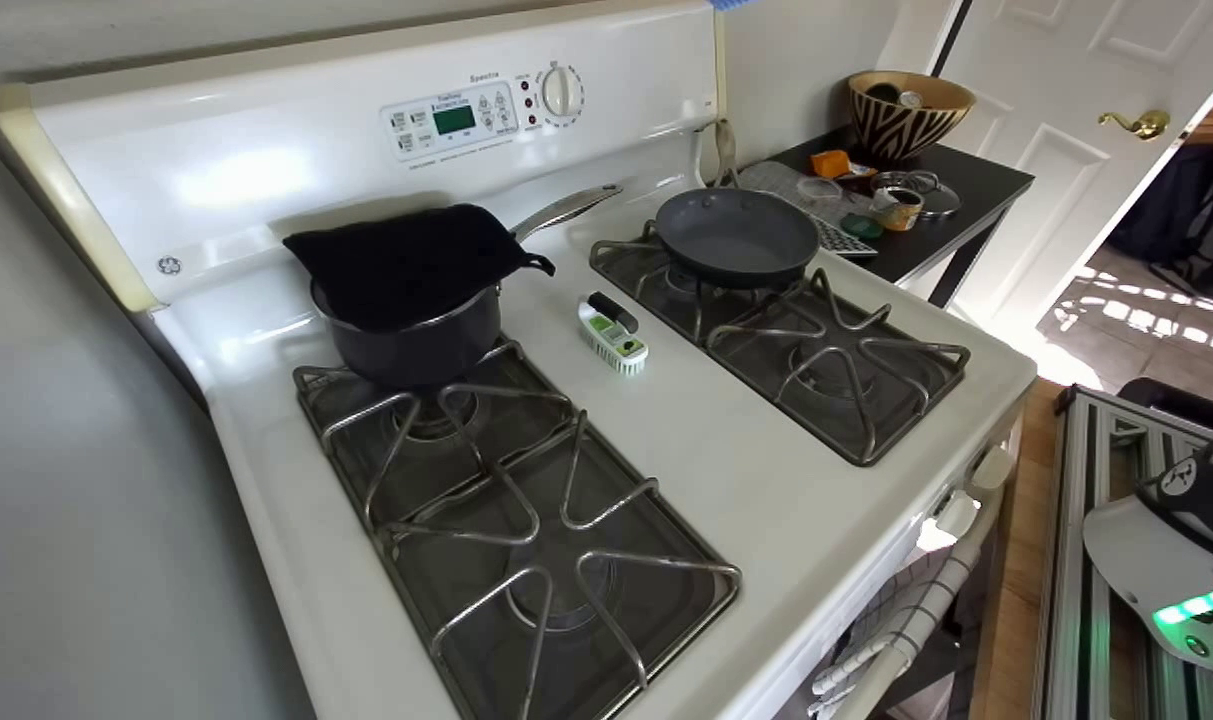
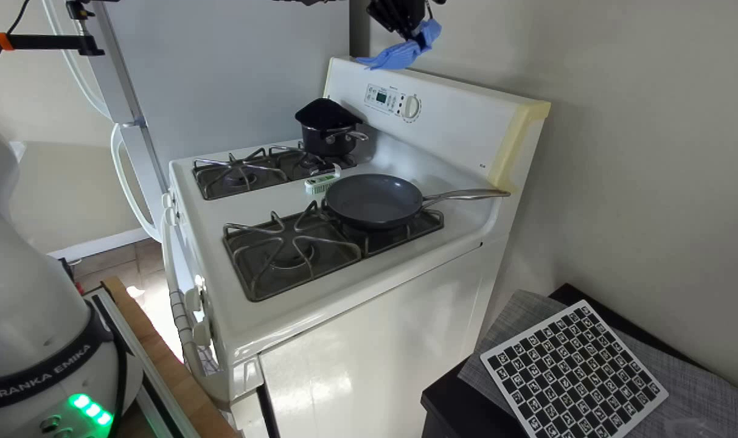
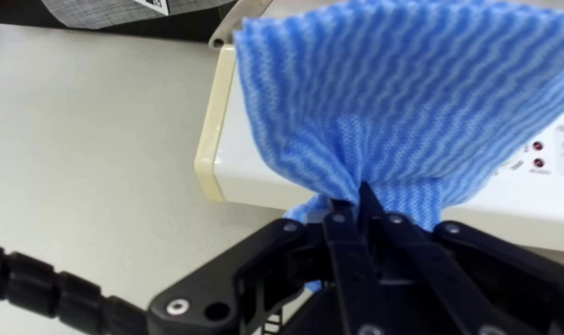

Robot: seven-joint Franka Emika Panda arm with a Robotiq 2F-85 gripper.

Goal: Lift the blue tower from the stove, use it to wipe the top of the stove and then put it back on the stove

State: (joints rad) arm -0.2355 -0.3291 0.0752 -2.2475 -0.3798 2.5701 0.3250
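At the far left of an exterior view, the white robot arm [image 2: 28, 274] is seen, with green lights [image 2: 92, 410] lit on its base. Just right of it, a checked cloth [image 2: 183, 328] is hung over the front handle of the white stove [image 2: 253, 205]. Farther right, on the rear of the far grate [image 2: 235, 176], a dark pot [image 2: 318, 143] is topped by a black cloth [image 2: 326, 112] draped across its rim. Near the pot, a green-and-white brush [image 2: 320, 184] is placed on the white strip between the two grates. Next, a gray frying pan [image 2: 375, 199] is supported by the rear of the near grate [image 2: 295, 246], its handle turned to the right. Above the back panel [image 2: 451, 118], well apart from the stove top, the blue towel [image 2: 399, 56] is held by the gripper [image 3: 354, 197]; in the wrist view it is bunched and pinched between the fingertips, its folds fanned out beyond them. Whether the panel's edge is touched by it cannot be told. At the far right, a patterned board [image 2: 575, 368] is laid on a gray mat [image 2: 703, 395].
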